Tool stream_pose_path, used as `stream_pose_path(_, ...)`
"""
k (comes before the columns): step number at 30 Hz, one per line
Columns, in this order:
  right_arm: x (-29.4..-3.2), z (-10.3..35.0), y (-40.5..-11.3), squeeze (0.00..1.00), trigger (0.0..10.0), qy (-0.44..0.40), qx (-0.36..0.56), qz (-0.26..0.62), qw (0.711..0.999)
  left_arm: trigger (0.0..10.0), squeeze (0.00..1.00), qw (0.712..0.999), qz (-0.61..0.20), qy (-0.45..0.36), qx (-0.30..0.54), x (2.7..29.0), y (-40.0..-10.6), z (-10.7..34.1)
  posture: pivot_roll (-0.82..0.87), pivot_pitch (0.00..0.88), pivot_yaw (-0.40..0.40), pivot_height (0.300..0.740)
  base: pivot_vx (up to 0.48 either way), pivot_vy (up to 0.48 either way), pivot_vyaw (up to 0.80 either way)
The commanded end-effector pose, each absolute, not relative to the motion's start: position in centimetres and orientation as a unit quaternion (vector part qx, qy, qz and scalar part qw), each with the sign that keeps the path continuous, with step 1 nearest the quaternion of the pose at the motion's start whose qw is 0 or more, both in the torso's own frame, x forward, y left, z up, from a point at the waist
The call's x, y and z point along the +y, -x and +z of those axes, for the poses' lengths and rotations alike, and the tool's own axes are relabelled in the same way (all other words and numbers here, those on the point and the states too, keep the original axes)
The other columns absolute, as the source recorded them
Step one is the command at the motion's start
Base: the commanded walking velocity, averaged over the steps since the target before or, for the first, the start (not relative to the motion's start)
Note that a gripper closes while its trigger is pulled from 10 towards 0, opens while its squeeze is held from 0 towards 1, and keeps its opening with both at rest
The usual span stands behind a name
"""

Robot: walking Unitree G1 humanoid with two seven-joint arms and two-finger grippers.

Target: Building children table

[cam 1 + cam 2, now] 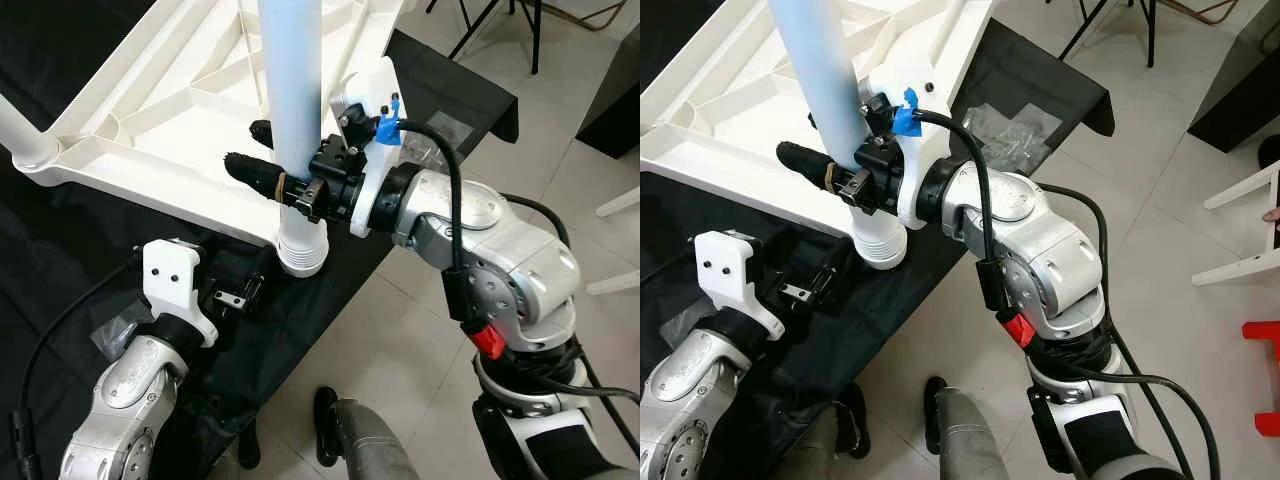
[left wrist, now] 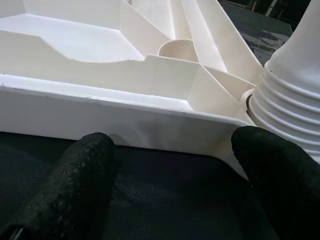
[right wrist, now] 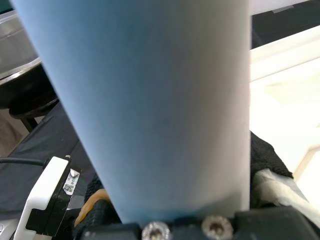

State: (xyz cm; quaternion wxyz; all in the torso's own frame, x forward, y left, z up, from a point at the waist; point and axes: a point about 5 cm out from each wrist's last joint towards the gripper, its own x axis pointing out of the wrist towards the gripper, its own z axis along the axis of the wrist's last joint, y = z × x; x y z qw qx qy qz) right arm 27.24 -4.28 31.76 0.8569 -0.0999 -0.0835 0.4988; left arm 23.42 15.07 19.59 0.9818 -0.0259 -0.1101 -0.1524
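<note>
Across the upper left of my head view lies the upturned white plastic tabletop (image 1: 150, 120), its underside a lattice of moulded ribs, resting on a black cloth (image 1: 60, 230) spread over a table above the pale tiled floor (image 1: 420, 350). A smooth pale blue table leg (image 1: 293, 90) rises from the tabletop's near corner, ending in a white ribbed collar (image 1: 302, 252) low in the centre. My right gripper (image 1: 262, 155) clasps that leg, one rough black finger either side of the tube. At lower left, my left gripper (image 2: 170, 165) is spread wide and holds nothing, its textured fingers (image 2: 75, 185) on the cloth just beside the tabletop's rim.
</note>
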Motion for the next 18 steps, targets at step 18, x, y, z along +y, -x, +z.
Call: stream_pose_path(18, -9.0, 34.7, -26.5, 0.00, 10.0, 0.110, -0.162, 0.712, 0.675, 10.0, 0.00, 0.984, -0.125, 0.039, -0.120, 16.7, -23.9, 19.4, -0.06, 0.268, -0.105, 0.740, 0.000, 0.000, 0.00)
